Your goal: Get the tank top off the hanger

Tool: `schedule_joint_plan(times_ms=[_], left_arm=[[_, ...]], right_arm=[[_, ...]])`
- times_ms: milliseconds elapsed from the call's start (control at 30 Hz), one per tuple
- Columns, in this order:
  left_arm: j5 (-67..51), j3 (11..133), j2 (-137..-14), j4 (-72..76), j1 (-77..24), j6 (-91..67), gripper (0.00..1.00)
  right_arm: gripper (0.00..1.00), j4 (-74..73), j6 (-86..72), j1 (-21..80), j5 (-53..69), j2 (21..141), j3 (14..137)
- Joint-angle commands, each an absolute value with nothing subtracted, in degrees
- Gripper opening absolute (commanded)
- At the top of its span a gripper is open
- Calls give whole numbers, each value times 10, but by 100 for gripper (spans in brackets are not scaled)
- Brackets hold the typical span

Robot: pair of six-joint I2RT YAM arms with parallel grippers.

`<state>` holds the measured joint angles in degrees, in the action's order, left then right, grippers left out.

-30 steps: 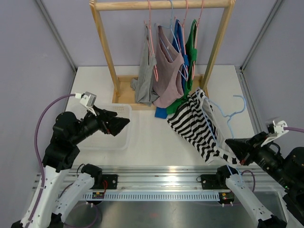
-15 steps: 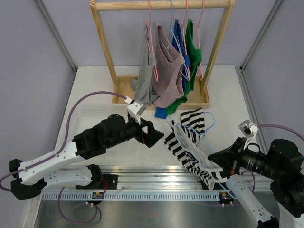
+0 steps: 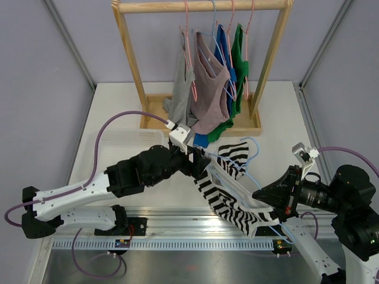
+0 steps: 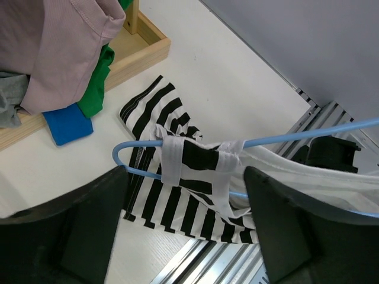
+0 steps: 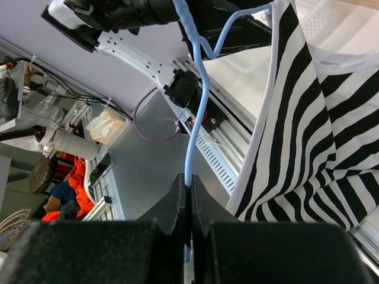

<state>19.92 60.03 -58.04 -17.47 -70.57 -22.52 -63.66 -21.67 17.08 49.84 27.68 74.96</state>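
Top external view: the striped tank top point(image 3: 228, 192) hangs on the blue hanger point(image 3: 253, 155) in the lower middle of the frame, stretched between the two arms above the desk point(image 3: 118, 106). It is well apart from the rack point(image 3: 131, 65) at the upper middle, where other garments hang.

The right pincer point(image 5: 188, 198) is clamped tight on the hanger's wire near the hook, and carries hanger and top together. The left pincer point(image 4: 186, 177) is spread wide with nothing in it. In its own camera the fingers point(image 4: 71, 236) stand either side of a strap point(image 4: 198, 157) that is looped over the hanger's arm; whether they touch the cloth I cannot tell.

So the hanger looks already off the rack and steadied, but the top is still on it. What is left, as I judge, is to grip the strap, slide it off the hanger's end, then free the other shoulder.
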Motion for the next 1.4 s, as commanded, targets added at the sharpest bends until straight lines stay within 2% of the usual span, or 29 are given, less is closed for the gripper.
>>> schedule_joint_plan(times_ms=[0, 33, 67, 167, 200, 267, 400, 433, 500, 600, 700, 833, 967, 1067, 1133, 1200, 1267, 1367], left_arm=[[233, 625, -591, -133, -709, -214, 71], [236, 627, -593, -133, -709, -211, 66], [237, 627, -594, -134, -710, -210, 51], [251, 629, -594, -146, -709, -210, 27], [258, 630, -592, -149, -710, -214, 12], [294, 631, -585, -171, -709, -221, 0], [438, 625, -553, -255, -709, -289, 0], [512, 624, -544, -282, -708, -343, 0], [565, 621, -519, -353, -700, -391, 0], [590, 621, -488, -396, -673, -435, 0], [577, 634, -473, -422, -641, -445, 0], [535, 654, -478, -464, -604, -453, 0], [434, 631, -469, -397, -602, -401, 0], [265, 566, -436, -285, -602, -352, 0], [176, 535, -425, -247, -602, -356, 0], [157, 511, -420, -235, -603, -379, 0], [126, 493, -422, -225, -603, -393, 0], [71, 471, -425, -197, -606, -389, 0]], right_arm=[[0, -579, -240, 168, 531, 287, 762], [0, -577, -243, 168, 530, 288, 763], [0, -577, -243, 169, 527, 289, 764], [0, -585, -234, 169, 503, 291, 765], [0, -592, -228, 169, 495, 290, 761], [0, -598, -221, 169, 479, 292, 753], [0, -597, -215, 169, 484, 285, 714], [0, -593, -216, 170, 509, 282, 706], [0, -582, -214, 169, 545, 275, 684], [0, -577, -200, 169, 613, 271, 669], [0, -577, -193, 170, 627, 265, 671], [0, -577, -182, 170, 635, 256, 680], [0, -544, -192, 170, 593, 234, 679], [0, -414, -236, 169, 553, 196, 637], [0, -327, -280, 169, 597, 173, 600], [0, -192, -321, 169, 627, 144, 548], [0, -132, -342, 169, 618, 134, 531], [0, -103, -345, 169, 518, 137, 526]])
